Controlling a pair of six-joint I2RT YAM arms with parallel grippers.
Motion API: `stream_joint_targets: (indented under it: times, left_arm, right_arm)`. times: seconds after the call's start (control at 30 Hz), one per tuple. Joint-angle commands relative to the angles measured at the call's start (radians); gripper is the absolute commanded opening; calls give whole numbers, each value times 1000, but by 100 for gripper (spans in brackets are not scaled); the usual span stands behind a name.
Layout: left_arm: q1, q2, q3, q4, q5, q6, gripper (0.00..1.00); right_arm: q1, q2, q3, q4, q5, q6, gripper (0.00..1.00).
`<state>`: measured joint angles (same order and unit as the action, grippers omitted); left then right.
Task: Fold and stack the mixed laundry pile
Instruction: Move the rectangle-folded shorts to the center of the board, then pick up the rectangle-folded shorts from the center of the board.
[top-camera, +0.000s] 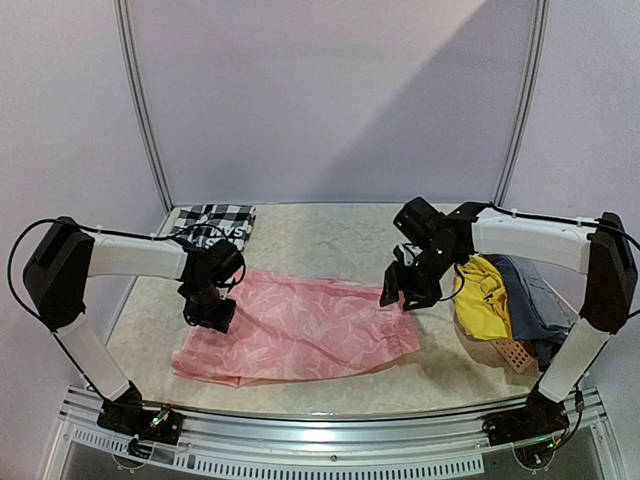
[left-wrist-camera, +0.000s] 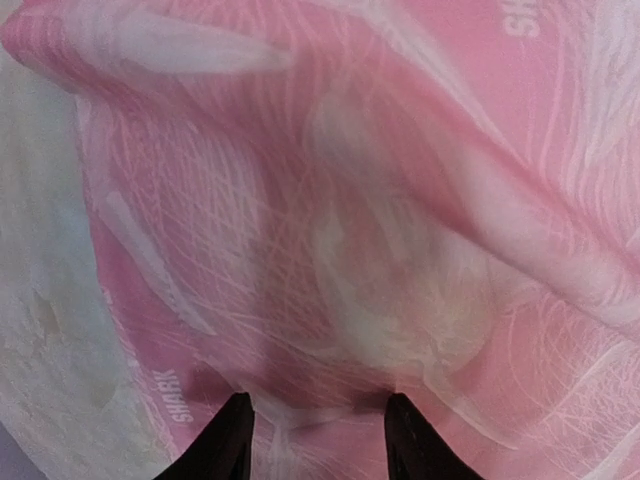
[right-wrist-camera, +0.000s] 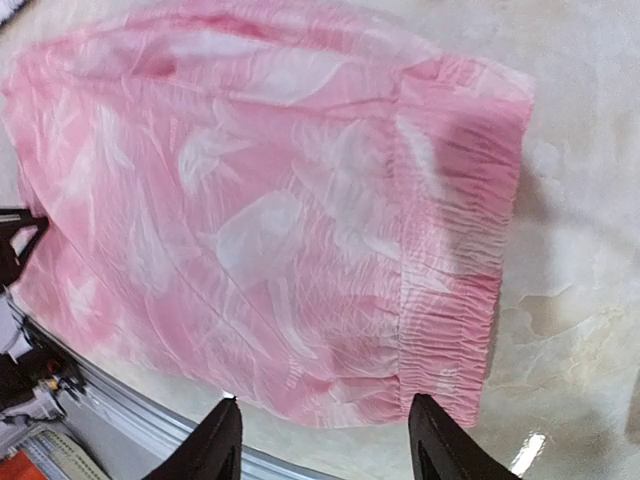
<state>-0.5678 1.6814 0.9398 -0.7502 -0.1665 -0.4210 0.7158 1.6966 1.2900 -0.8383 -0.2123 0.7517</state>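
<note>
The pink garment (top-camera: 300, 328) lies spread flat mid-table, its gathered waistband (right-wrist-camera: 455, 250) at the right end. My left gripper (top-camera: 212, 318) is down at its left edge. In the left wrist view that gripper (left-wrist-camera: 318, 405) is open, fingertips on the pink cloth (left-wrist-camera: 380, 200), a small ridge of fabric between them. My right gripper (top-camera: 400, 298) hovers above the waistband end. The right wrist view shows that gripper (right-wrist-camera: 325, 410) open and empty above the pink garment (right-wrist-camera: 250, 200). The checked shirt (top-camera: 215, 222) lies folded at the back left. At the right, the yellow garment (top-camera: 480, 295) and the blue-grey one (top-camera: 532, 290) are heaped.
A salmon perforated basket (top-camera: 515, 355) peeks out under the yellow and blue-grey clothes at the right. The table's metal front rail (top-camera: 330, 440) runs along the near edge, with both arm bases on it. A pale wall closes the back.
</note>
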Motion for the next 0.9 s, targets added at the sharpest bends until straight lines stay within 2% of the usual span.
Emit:
stream_joint_targets:
  times: [0.0, 0.1, 0.33, 0.53, 0.63, 0.87]
  left_arm:
    - [9, -21, 45, -51, -20, 25, 47]
    - [9, -61, 63, -66, -1, 14, 51]
    - [-1, -170, 122, -142, 4, 5, 56]
    - [-143, -223, 230, -226, -73, 26, 58]
    - [-206, -223, 256, -233, -88, 34, 59]
    - [-275, -222, 263, -244, -84, 28, 59]
  right_arm:
    - [-68, -24, 9, -34, -15, -19, 66]
    - [-104, -22, -14, -23, -27, -48, 74]
    - [-144, 25, -113, 47, -82, -110, 77]
    - [-148, 78, -137, 105, -131, -135, 77]
    - [-160, 104, -150, 140, -157, -140, 72]
    - [-195, 151, -178, 209, -197, -141, 56]
